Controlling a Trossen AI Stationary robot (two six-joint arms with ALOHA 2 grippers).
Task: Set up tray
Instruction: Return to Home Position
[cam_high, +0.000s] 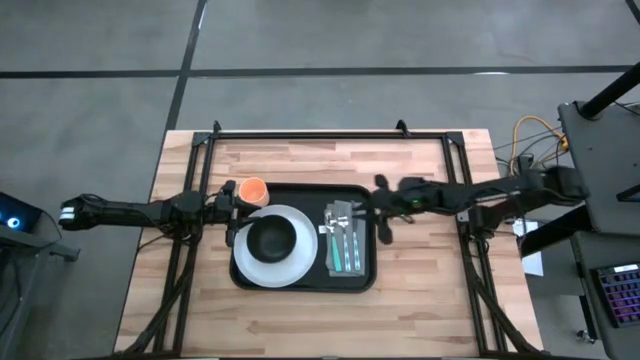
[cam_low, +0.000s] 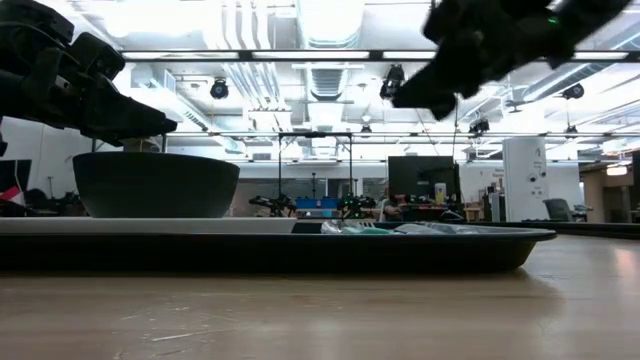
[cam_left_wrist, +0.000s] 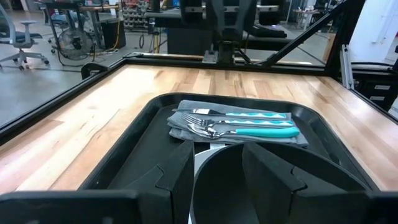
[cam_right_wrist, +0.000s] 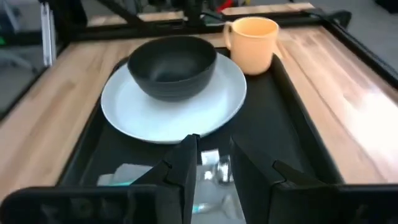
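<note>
**A:** Where does the tray (cam_high: 304, 197) lie?

**B:** Mid-surface. The plate (cam_high: 290, 268) and bowl (cam_high: 272, 238) sit at its 9 o'clock and the cup (cam_high: 252, 189) at 11. The napkin (cam_left_wrist: 297, 140) carries the cutlery (cam_left_wrist: 255, 131) at 3, handles parallel, likely for a diner's easy reach.

**A:** And your hands?

**B:** Your left hand (cam_high: 232, 207) hovers at the tray's 9 o'clock edge, your right hand (cam_high: 384, 210) at 3. Both have fingers parted and hold nothing. From surface level the plate's edge shows above the rim, and from above the cutlery pieces are hard to tell apart.

Robotics lab or workshop, ceiling ducts (cam_low: 238, 45), office chair (cam_left_wrist: 23, 38), floor fan (cam_left_wrist: 74, 42), concrete floor (cam_high: 100, 40)
</note>
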